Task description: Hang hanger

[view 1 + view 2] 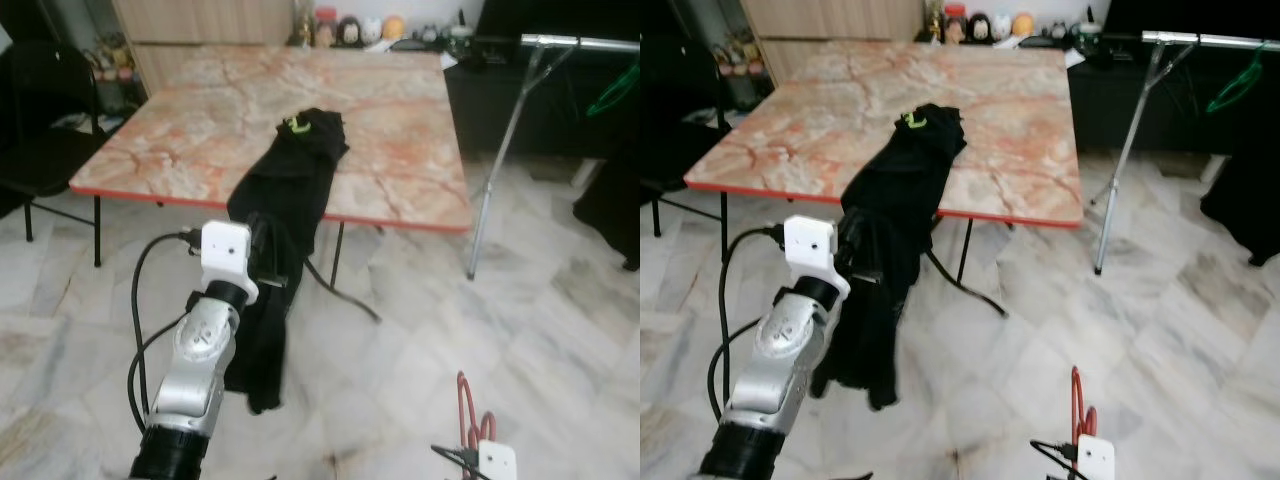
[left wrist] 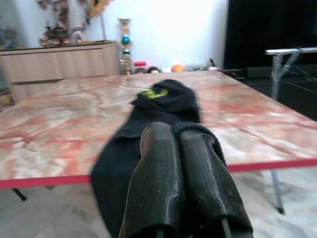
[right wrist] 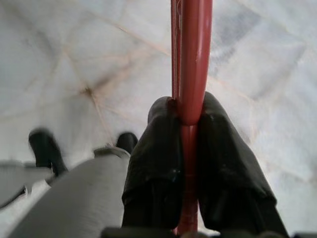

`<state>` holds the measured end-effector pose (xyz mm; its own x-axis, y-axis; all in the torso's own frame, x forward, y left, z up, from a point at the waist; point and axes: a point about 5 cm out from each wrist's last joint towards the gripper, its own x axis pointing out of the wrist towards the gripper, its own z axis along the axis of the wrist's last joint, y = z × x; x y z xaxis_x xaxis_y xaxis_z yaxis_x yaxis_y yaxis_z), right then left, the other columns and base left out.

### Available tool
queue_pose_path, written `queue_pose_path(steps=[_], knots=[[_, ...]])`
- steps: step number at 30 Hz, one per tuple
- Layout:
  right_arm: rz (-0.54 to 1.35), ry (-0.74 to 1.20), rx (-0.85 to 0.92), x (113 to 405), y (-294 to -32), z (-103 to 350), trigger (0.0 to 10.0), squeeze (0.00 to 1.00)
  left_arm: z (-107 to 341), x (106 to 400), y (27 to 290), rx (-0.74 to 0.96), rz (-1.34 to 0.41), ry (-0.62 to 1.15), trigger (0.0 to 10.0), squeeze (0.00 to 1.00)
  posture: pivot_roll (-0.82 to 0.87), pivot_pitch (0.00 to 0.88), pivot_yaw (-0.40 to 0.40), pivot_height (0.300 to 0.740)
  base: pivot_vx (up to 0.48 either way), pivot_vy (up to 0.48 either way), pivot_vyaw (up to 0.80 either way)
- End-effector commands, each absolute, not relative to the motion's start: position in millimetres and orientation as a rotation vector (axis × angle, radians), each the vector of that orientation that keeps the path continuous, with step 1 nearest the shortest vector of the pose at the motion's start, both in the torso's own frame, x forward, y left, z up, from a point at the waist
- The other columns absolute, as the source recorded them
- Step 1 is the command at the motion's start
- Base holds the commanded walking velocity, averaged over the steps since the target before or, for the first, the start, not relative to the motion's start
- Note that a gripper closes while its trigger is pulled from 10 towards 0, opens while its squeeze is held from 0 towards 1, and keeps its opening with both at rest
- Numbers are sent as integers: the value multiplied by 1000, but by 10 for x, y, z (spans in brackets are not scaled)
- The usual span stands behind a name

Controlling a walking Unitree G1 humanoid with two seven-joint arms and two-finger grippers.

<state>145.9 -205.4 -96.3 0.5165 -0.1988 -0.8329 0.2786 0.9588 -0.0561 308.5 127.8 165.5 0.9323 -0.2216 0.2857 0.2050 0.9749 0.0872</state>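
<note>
**Mia:** Is the hanger up on the rail yet?

**Ben:** No. The red hanger (image 3: 190, 59) is held in the air, at about bench height, on the robot's right. The right end effector (image 3: 190, 129) is squeezed tight on it, one finger on each side.

**Mia:** And the other arm?

**Ben:** The left end effector (image 2: 178, 163) is pinched shut on the black cloth (image 1: 290, 200). Part of the cloth lies on the bench (image 1: 400, 110) and the rest hangs over the edge toward the floor.

**Mia:** Where does the hanger go?

**Ben:** I think on the silver rail (image 1: 580, 43), off to the right behind the bench. A green hanger (image 1: 612, 90) is hanging there already. The rail is well apart from the red one.

**Mia:** So what is done?

**Ben:** I'd say just the grabbing. Lifting the hanger, carrying it over and hooking it on are all left to do.
</note>
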Motion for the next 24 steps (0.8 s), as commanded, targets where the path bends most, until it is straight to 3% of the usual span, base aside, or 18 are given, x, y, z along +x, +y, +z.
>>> queue_pose_path(steps=[1,6,12,15,24], knots=[[-274,994,99,1459,-1983,-975,10000,0,1814,3100,1310,50,-208,-350,10000,0,-95,42,-5,740,416,0,-763],[-263,989,96,1512,-1962,-960,10000,0,1960,3140,1307,36,-208,-392,10000,0,-88,29,-1,740,411,0,-693],[-259,978,98,1539,-1955,-949,10000,0,2346,3267,1261,24,-226,-487,10000,0,-84,18,0,740,409,0,0],[-249,991,91,1513,-1956,-961,10000,0,2834,3404,1219,43,-250,-610,10000,0,-69,5,1,740,406,0,0],[-253,975,106,1541,-1937,-951,10000,0,3481,3744,1107,102,-258,-690,10000,0,-46,1,2,740,393,0,0]])
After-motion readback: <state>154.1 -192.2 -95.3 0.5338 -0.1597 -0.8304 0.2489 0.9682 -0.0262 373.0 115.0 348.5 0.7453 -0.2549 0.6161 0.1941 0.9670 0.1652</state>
